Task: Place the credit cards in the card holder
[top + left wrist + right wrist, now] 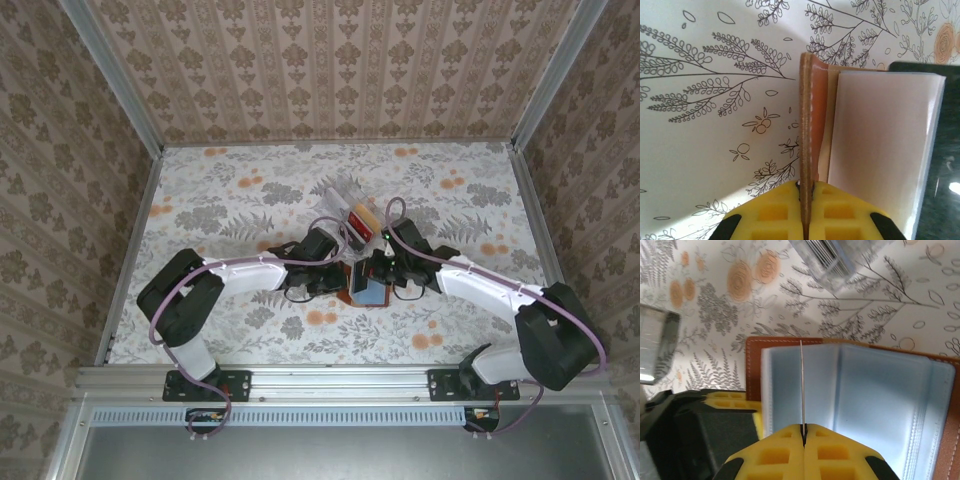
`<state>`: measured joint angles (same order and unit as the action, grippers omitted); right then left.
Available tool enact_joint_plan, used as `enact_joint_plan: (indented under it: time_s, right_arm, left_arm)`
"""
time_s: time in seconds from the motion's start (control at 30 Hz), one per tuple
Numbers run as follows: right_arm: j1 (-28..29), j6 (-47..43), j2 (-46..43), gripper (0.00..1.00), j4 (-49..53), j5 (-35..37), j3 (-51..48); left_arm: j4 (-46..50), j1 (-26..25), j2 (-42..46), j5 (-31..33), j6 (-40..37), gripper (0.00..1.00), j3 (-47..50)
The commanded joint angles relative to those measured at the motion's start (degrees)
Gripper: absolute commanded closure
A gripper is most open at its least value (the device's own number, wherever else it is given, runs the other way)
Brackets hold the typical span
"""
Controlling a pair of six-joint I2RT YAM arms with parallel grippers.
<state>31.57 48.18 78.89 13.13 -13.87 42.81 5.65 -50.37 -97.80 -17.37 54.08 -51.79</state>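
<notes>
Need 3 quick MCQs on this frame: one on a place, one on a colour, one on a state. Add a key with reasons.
1. Where is the card holder?
A) middle of the table
B) far left corner
C) on the near rail

2. What colour is its outer leather?
A) black
B) brown
C) green

3. The left fingers are:
A) wide open
B) shut on a red card
C) shut on the card holder's leather edge

Key:
1 A: the top view shows it lying open mid-table, where the two arms meet.
2 B: both wrist views show a brown stitched border.
3 C: the left wrist view shows the yellow fingers pressed together with the leather edge between them.
</notes>
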Motion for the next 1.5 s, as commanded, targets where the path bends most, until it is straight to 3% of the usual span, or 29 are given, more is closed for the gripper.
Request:
enact_joint_plan:
  time_s: [0.0, 0.2, 0.27, 0.33, 0.43, 0.5, 0.77, 1.03, 1.17, 1.47]
  right_arm:
    - [0.2, 1.5, 3.0, 1.0, -1.4, 1.2, -1.8]
    - [0.3, 1.4, 5.4, 1.0, -2.6, 0.6, -2.6]
    - [0.5, 1.4, 5.7, 1.0, -2.3, 0.6, -2.6]
    - [0.8, 1.2, 5.5, 1.0, -2.2, 0.9, -2.5]
    - [0.9, 1.7, 3.6, 1.0, -3.2, 0.6, -2.8]
    - [0.9, 1.8, 1.9, 1.0, -3.7, 0.6, -2.7]
    - [0.9, 2.1, -0.4, 1.0, -6.0, -0.9, -2.6]
    - [1.2, 2.1, 5.5, 1.0, -5.9, -0.8, -2.6]
    - [1.6, 1.7, 7.6, 1.0, -4.9, 0.8, -3.1]
    - [1.8, 1.6, 8.7, 1.0, -4.5, 1.2, -3.8]
  left_arm:
    - [1.7, -0.3, 1.5, 1.6, 0.6, 0.88, 1.1]
    - [5.2, -0.7, 4.0, 6.0, 0.0, 0.66, 1.4]
    - [5.3, -0.8, 4.7, 6.8, -0.4, 0.63, 1.5]
    - [5.6, -0.7, 4.4, 6.7, -0.9, 0.71, 1.1]
    - [5.9, -1.0, 3.2, 6.1, -0.8, 0.93, 0.4]
    - [6.1, -1.2, 2.3, 5.7, -0.7, 0.99, 0.0]
    - [5.6, -1.4, 0.7, 5.4, -0.5, 1.0, 0.0]
    - [6.0, -1.6, 1.7, 6.8, -0.3, 1.0, 0.5]
    - [8.0, -1.6, 3.8, 9.2, -0.4, 0.87, 0.6]
    - [11.1, -1.8, 8.5, 16.8, 0.7, 0.43, 1.7]
